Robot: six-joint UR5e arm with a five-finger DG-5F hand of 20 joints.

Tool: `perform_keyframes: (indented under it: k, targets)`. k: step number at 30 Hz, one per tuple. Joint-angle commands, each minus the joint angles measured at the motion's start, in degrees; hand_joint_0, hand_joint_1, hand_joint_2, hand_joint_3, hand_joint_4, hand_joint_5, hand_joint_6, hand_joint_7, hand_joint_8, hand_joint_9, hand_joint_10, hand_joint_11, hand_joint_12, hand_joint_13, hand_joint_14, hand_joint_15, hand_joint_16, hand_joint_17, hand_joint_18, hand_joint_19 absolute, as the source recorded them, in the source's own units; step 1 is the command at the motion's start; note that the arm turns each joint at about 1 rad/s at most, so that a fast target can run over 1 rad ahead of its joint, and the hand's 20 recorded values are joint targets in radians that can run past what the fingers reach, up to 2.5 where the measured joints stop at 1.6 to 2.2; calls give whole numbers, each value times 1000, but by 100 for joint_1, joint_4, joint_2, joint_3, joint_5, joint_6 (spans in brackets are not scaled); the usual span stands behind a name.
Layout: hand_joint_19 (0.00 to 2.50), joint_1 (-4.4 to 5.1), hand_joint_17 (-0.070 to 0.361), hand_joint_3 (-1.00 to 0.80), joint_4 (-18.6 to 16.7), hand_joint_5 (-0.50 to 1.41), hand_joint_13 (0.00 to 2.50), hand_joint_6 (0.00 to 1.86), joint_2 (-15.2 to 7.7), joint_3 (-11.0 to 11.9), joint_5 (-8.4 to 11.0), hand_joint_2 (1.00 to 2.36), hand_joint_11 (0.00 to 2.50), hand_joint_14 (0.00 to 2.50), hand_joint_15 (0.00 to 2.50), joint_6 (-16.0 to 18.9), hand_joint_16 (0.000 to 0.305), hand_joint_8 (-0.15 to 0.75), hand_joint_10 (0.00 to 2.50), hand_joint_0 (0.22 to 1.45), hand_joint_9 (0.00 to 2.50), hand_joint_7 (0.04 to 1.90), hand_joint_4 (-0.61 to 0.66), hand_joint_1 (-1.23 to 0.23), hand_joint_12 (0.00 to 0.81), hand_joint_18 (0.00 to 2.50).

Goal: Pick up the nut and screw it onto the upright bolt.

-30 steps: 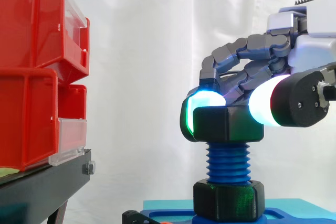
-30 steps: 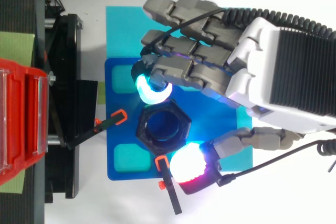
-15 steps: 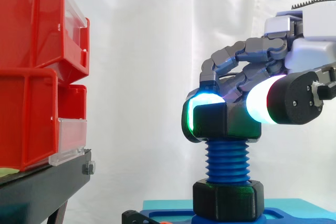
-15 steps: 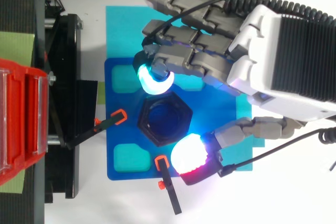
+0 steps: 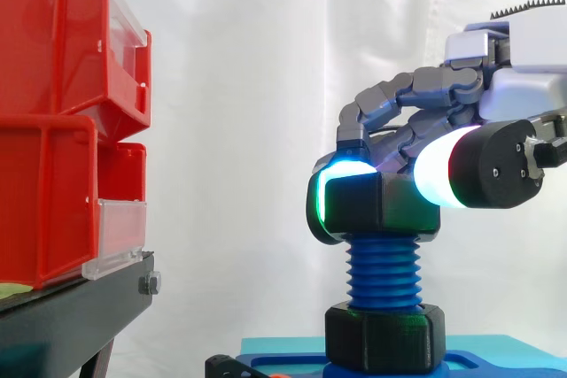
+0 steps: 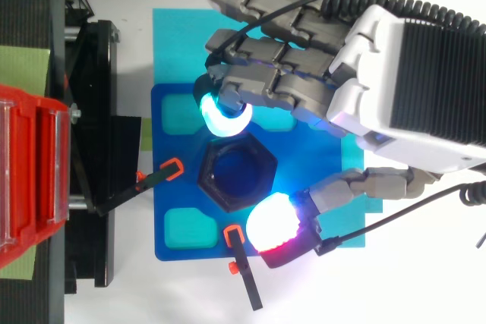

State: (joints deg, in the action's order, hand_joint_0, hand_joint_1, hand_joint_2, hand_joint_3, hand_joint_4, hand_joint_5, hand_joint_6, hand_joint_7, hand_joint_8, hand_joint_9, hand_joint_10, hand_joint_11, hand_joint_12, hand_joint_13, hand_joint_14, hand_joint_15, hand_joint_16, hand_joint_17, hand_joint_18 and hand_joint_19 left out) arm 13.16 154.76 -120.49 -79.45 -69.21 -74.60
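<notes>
the hand (image 6: 402, 89) is curled round the black hex nut (image 5: 381, 205). it pinches the nut between a cyan-glowing fingertip (image 6: 224, 119) at the nut's 12 o'clock in the top view and the white-red thumb pad (image 6: 272, 224) at its 5 o'clock. the nut sits on the top of the upright blue bolt (image 5: 384, 273), with bare threads below it. a second black nut (image 5: 384, 335) rings the bolt's foot on the blue base plate (image 6: 171, 187). the red bins (image 5: 53, 121) stand off at 9 o'clock on the black stand (image 5: 71, 320).
</notes>
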Motion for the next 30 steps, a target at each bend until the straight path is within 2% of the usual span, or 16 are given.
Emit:
perform_keyframes:
  k: [1, 10, 18, 30]
  targets:
    - [0, 29, 100, -497, -7, -178, 452, 673, -1, -1, 4, 1001, 0, 0, 0, -2, 44, 318, 0, 569, 476, 1117, 308, -669, 348, 421]
    - [4, 47, 100, -500, -60, -176, 443, 659, -1, -1, -4, 1000, 0, 0, 0, -11, 44, 317, 0, 565, 476, 1130, 310, -683, 348, 414]
    - [7, 47, 103, -500, -42, -163, 431, 566, -1, -1, -4, 1000, 0, 0, 0, -2, 46, 318, 0, 543, 471, 1253, 312, -673, 354, 388]
    - [14, -6, 104, -500, -25, -161, 417, 557, -1, -1, -13, 1000, 0, 0, 0, -2, 46, 316, 0, 536, 472, 1260, 314, -660, 354, 382]
